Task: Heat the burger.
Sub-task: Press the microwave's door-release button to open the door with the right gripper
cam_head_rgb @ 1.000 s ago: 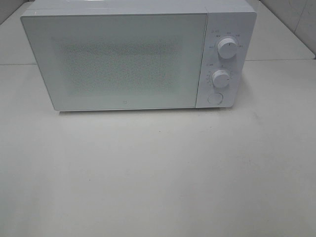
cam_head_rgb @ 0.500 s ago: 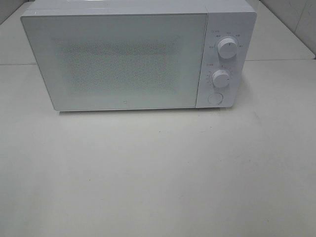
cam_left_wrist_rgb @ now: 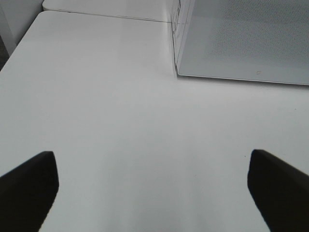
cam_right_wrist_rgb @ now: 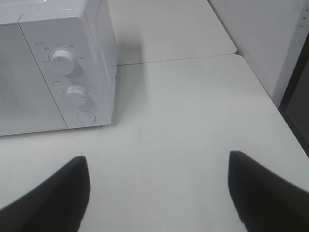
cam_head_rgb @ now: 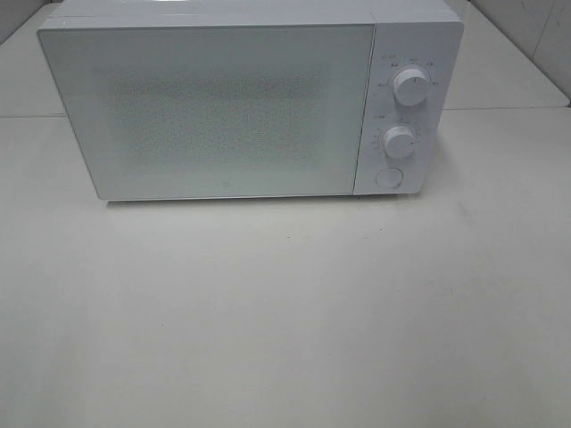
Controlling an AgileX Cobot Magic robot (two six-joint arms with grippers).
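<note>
Left tool: the left tool (cam_left_wrist_rgb: 152, 162) hangs over bare table with its two dark fingers spread wide and nothing between them.
Table: the pale, matt white table (cam_head_rgb: 285, 312) runs across the whole front of the high view. No burger shows on it in any view.
Microwave: a white, box-shaped microwave oven (cam_head_rgb: 223, 107) stands at the back of the table.
Door: its wide, frosted, speckled door (cam_head_rgb: 214, 111) sits shut and flush, and the pane is too cloudy to see through.
Controls: right of the door are two round white knobs, the upper knob (cam_head_rgb: 410, 86) above the lower knob (cam_head_rgb: 399, 142). A flat round white button (cam_head_rgb: 388, 177) sits beneath them.
Right tool: the right tool (cam_right_wrist_rgb: 158, 159) is parted and empty, hovering over the table near the control side of the oven.
Burger: out of sight everywhere. Whether it lies behind the shut door or beyond the frames cannot be told.
Handling: judged from the task alone, a burger should be light, soft and stacked in loose layers. It would squash under a firm pinch, and the layers could slide apart if it is tilted.
Where to hold: probably low across the sides, with the fingers spanning bun and filling together. It should be closed on gently and kept level.
Step in hand: likely either finding the burger or dealing with the door or knobs. These views do not settle which.
</note>
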